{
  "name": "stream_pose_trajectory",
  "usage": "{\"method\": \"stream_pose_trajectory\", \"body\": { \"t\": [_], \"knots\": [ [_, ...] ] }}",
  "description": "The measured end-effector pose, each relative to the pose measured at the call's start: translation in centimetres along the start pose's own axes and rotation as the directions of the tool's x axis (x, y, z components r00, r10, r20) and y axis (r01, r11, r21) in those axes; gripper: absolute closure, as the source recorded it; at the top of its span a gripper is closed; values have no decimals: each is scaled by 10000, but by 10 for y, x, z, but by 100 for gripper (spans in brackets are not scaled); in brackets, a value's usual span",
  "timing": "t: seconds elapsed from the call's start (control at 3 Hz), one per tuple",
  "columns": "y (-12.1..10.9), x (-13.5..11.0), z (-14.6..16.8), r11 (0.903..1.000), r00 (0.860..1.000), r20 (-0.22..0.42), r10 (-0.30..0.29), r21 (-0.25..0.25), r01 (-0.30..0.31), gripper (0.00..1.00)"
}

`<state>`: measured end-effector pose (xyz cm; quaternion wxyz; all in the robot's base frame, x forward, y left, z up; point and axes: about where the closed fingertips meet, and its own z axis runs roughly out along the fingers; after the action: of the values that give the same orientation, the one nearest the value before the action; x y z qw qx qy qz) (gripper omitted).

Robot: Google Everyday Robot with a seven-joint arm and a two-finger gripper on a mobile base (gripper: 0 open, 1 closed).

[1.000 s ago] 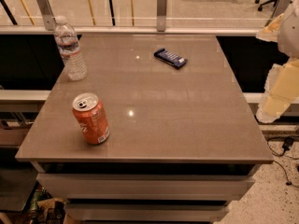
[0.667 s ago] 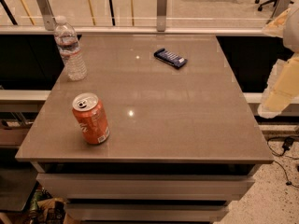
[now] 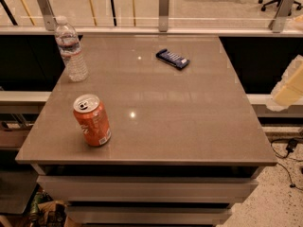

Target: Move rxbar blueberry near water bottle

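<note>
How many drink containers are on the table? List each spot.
2. The water bottle stands at the far left corner; the orange soda can near the front left edge. The tool hangs right of the table. None look hidden.

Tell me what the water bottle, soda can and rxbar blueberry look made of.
The water bottle: clear, ribbed plastic. The soda can: likely aluminium, shiny silver top. The rxbar blueberry: probably glossy film wrapper. The gripper, pale, sits at the right edge, beside the table.

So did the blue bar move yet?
No. The rxbar blueberry lies in the same far spot on the table, just as far from the water bottle. The gripper hangs beyond the table's right edge.
</note>
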<state>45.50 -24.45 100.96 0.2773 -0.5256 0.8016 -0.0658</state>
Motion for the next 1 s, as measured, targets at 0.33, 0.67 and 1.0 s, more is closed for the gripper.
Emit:
{"method": "stream_pose_trajectory", "body": {
  "t": [0.33, 0.67, 1.0],
  "knots": [
    [-33, 9, 6, 9897, 9873, 1184, 1060, 834, -1163, 0],
    [-59, 14, 10, 9714, 9622, 2124, 1705, 1277, -2003, 0],
    [-79, 13, 21, 9584, 9330, 2951, 2059, 1317, -2532, 0]
  ]
}}
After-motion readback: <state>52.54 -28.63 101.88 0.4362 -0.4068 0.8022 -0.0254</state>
